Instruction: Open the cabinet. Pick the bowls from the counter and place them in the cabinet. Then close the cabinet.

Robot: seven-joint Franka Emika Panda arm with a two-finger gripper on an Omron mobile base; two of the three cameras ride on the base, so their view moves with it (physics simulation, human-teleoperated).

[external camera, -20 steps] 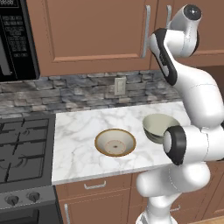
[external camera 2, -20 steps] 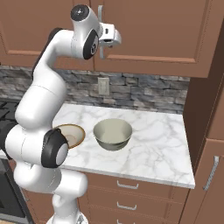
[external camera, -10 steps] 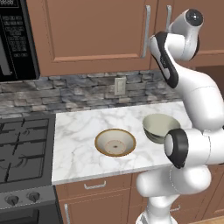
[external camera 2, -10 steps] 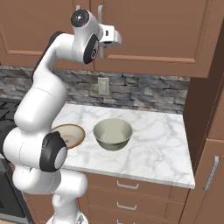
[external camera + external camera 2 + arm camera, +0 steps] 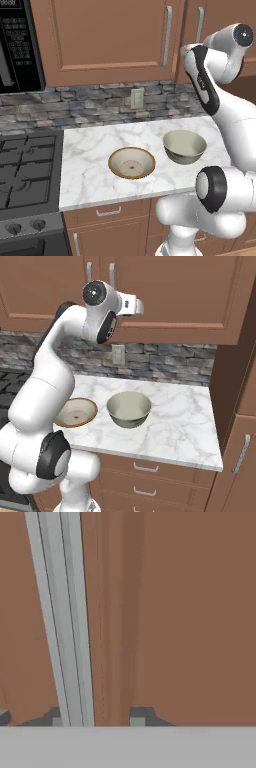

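Cabinet's right door slightly ajar; handle (image 5: 62, 622) apparently between the jaws.

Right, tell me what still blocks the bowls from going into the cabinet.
The left cabinet door is shut and the right one only slightly ajar, so they stand between the shelf and the two bowls, cream and grey-green, sitting on the counter. The gripper is at a door handle, pressed close to the wood. Nothing lies on the counter around the bowls.

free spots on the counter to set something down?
Bare marble on the counter between the stove and the cream bowl, along the backsplash behind both bowls, and right of the grey-green bowl toward the counter's end. Tight only between the bowls.
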